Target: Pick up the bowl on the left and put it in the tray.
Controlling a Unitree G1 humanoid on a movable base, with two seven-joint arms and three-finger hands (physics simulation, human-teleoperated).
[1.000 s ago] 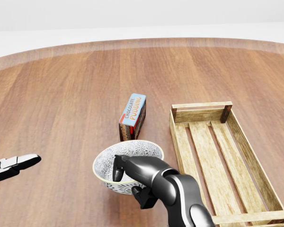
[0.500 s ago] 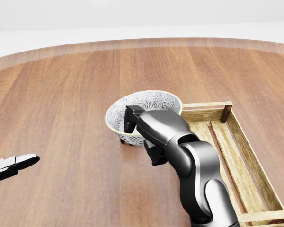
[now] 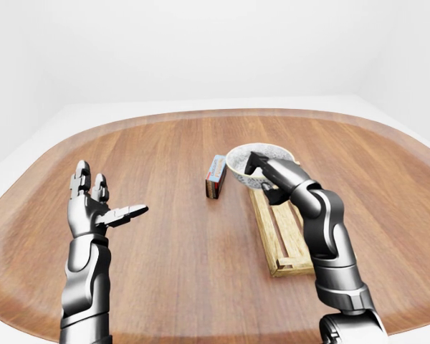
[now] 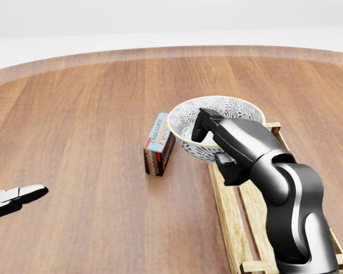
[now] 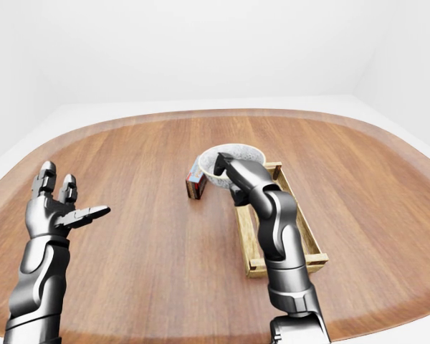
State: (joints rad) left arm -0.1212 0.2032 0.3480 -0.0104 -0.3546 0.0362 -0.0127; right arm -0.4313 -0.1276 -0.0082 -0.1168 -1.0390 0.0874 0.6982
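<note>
Left-eye view: left hand (image 3: 94, 208) idle, fingers spread wide, empty, well clear of the work. Head view: right hand (image 4: 214, 151) pinches the patterned bowl (image 4: 228, 111) by its rim, thumb inside, over the wooden tray (image 4: 228, 220) at its top-left corner, beside the chocolate pudding box (image 4: 160, 142). Right-eye view: bowl seemingly aloft, not yet set in.

The bowl (image 4: 231, 107), white with a dense dark floral pattern and a cream rim, is held clear of the desk (image 4: 91, 114) in the right hand (image 4: 234, 142), tilted slightly, over the top-left end of the tray (image 4: 227, 220), a slatted wooden crate lying lengthwise on the desk.
</note>
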